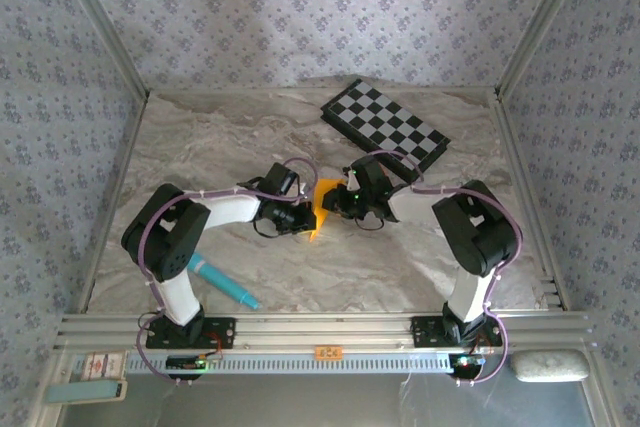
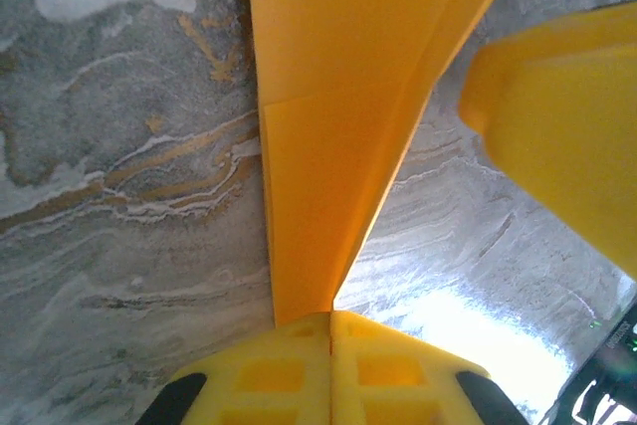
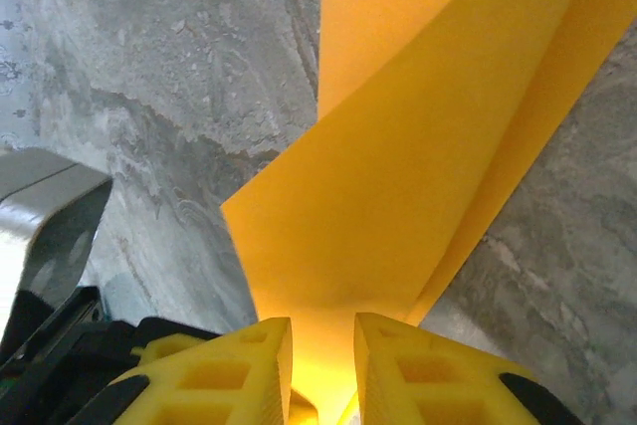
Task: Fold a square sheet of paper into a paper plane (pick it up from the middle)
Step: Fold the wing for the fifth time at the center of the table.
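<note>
The orange-yellow sheet of paper [image 1: 322, 209] is folded and creased and hangs above the table's middle between both grippers. My left gripper [image 1: 306, 215] is shut on its narrow end. In the left wrist view the yellow jaws [image 2: 330, 316] meet with the paper [image 2: 328, 146] coming out of the seam. My right gripper [image 1: 337, 202] faces it from the right. Its fingertips [image 3: 323, 330] stand a little apart with the paper [image 3: 398, 196] running down into the gap. Whether the folds make the paper plane's dart shape I cannot tell.
A black-and-white checkerboard [image 1: 385, 127] lies at the back right. A teal pen [image 1: 225, 282] rests near the left arm's base. The marble-patterned cloth [image 1: 200, 147] covers the table, with patterned walls on three sides. One right finger [image 2: 567, 136] shows in the left wrist view.
</note>
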Tool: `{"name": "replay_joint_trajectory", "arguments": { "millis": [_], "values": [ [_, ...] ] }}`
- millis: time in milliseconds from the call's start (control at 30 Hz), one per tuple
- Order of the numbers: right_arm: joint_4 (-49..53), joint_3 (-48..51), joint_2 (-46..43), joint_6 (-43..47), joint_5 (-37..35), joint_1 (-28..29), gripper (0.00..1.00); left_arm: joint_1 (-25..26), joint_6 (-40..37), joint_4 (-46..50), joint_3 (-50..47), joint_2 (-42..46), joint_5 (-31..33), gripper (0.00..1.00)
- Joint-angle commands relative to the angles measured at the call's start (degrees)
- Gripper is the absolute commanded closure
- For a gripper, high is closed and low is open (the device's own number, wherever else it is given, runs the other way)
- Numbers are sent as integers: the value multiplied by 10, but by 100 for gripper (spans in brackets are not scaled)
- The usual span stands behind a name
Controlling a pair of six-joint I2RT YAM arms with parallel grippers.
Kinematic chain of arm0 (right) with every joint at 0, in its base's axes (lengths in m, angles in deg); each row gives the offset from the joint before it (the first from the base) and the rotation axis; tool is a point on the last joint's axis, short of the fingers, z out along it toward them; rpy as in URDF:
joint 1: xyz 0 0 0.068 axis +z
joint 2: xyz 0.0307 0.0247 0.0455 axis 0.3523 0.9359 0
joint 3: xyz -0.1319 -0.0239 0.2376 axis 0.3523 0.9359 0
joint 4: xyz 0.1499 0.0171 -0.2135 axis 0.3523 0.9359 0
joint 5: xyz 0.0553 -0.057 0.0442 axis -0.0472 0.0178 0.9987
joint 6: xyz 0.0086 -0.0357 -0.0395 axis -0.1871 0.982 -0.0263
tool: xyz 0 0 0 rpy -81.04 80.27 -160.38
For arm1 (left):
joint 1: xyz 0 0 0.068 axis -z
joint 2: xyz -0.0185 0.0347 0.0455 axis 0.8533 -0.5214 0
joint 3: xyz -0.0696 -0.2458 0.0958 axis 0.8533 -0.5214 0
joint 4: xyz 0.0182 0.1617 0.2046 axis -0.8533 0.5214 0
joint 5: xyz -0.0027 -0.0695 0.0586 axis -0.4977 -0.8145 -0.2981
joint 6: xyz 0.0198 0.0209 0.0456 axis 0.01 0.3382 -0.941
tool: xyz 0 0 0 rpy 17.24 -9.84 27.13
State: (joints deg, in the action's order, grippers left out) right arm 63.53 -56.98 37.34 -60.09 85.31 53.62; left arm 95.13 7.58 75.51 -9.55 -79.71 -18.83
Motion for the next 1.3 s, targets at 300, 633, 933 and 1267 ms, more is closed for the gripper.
{"name": "replay_joint_trajectory", "arguments": {
  "millis": [300, 633, 933, 1267],
  "values": [
    [-5, 21, -35, 10, -21, -2, 74, 28, -24, 28, 20, 1, 45, 96],
    [-12, 31, -33, 10, -17, -3, 75, 36, -25, 30, 23, -15, 49, 95],
    [-19, 32, -29, 12, -7, -1, 75, 35, -27, 32, 23, -23, 50, 95],
    [-20, 34, -23, 13, 9, 6, 77, 36, -30, 37, 30, -23, 48, 96]
  ]
}}
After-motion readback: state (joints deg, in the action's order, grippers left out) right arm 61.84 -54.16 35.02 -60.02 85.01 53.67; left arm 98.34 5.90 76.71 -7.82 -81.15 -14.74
